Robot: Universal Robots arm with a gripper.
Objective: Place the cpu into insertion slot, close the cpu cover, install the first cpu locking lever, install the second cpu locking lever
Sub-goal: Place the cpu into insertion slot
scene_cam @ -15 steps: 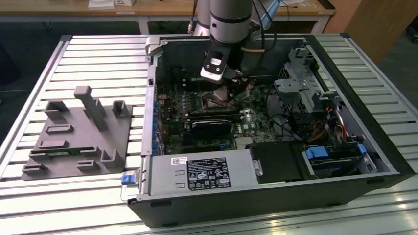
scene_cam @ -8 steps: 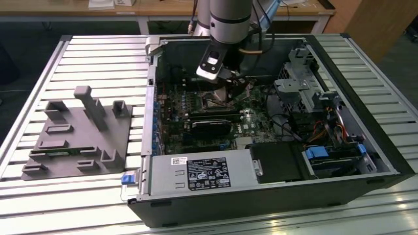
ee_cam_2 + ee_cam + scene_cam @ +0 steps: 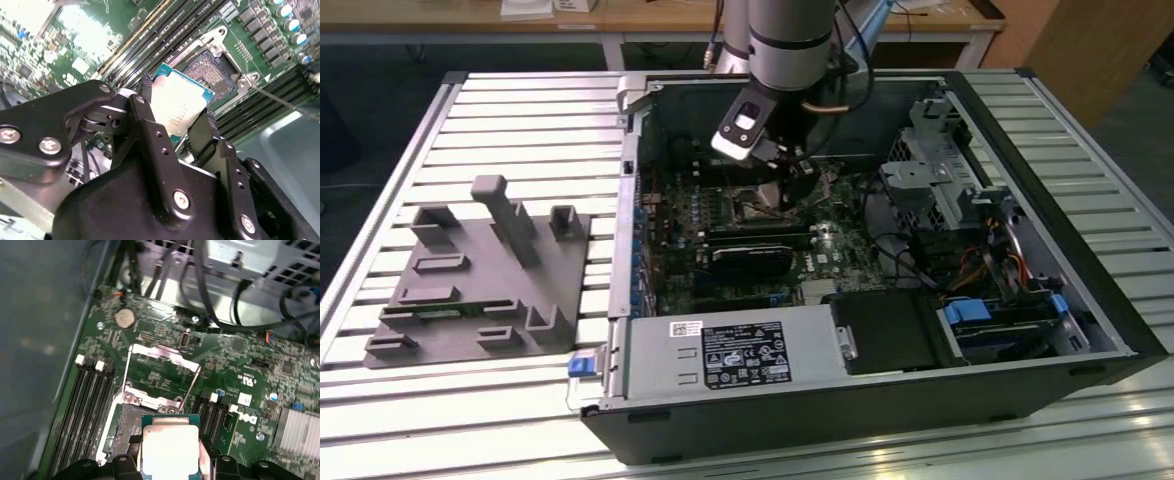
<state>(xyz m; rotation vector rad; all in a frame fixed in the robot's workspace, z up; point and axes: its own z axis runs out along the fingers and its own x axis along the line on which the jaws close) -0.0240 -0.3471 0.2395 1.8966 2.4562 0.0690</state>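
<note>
My gripper [image 3: 176, 119] is shut on the cpu [image 3: 181, 102], a small square chip with a pale metal face and a green edge, held by two black fingers [image 3: 148, 107] on opposite sides. The cpu [image 3: 169, 446] hangs just above the insertion slot [image 3: 125, 426], partly over its dark centre. In the second wrist view the insertion slot [image 3: 209, 70] lies just beyond the chip. The cpu cover [image 3: 161, 354] stands swung open behind the socket, with a thin wire lever [image 3: 191, 384] raised beside it. In the exterior view the gripper [image 3: 781, 170] is inside the computer case over the insertion slot [image 3: 755, 206].
Long black memory slots [image 3: 92, 400] flank the socket on both sides. Cables [image 3: 235, 325] and a metal drive cage [image 3: 934, 170] stand near the board. A power supply [image 3: 727, 355] fills the case's near side. A grey fixture [image 3: 480, 280] lies at the exterior view's left.
</note>
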